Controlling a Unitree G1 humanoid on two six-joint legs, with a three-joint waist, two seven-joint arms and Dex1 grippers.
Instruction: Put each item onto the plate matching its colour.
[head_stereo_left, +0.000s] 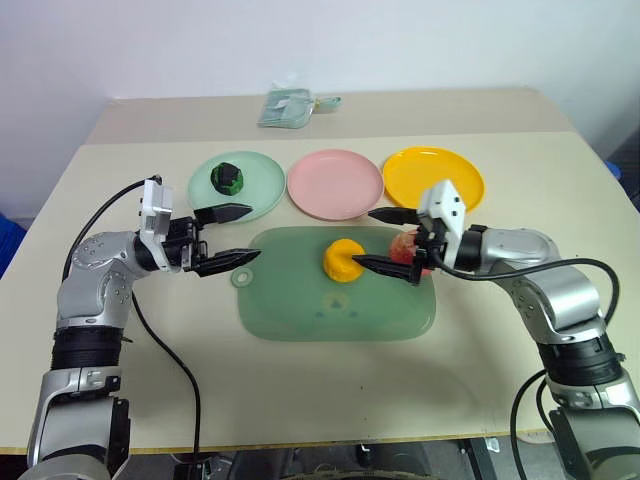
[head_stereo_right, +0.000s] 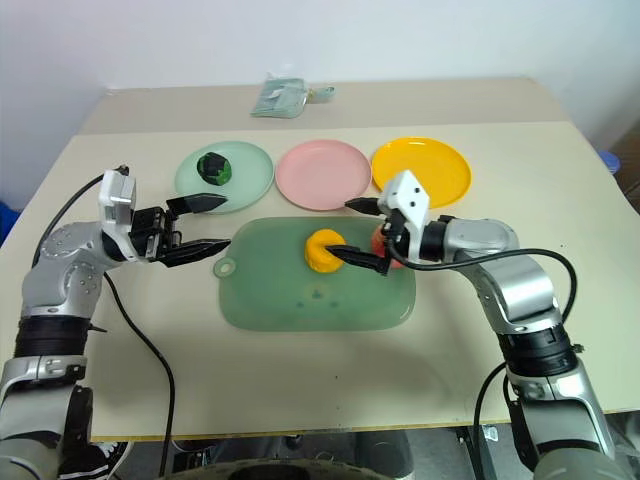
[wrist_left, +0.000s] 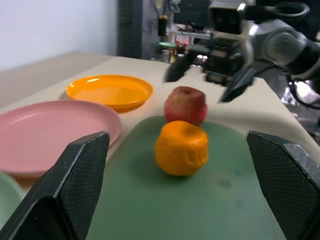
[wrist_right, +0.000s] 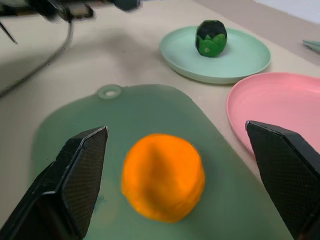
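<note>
green-black ball (head_stereo_left: 228, 179) sits on our mint plate (head_stereo_left: 262, 190); orange lump (head_stereo_left: 342, 260) and apple (wrist_left: 185, 104) lie on the mat (head_stereo_left: 300, 310); both our jaws gape wide, empty.

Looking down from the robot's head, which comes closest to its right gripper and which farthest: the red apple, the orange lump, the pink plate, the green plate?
From the right gripper:
1. Red apple, right at its fingers.
2. Orange lump, just beyond on the mat.
3. Pink plate, behind the mat, middle.
4. Green plate, far left, holding the dark green ball.
</note>
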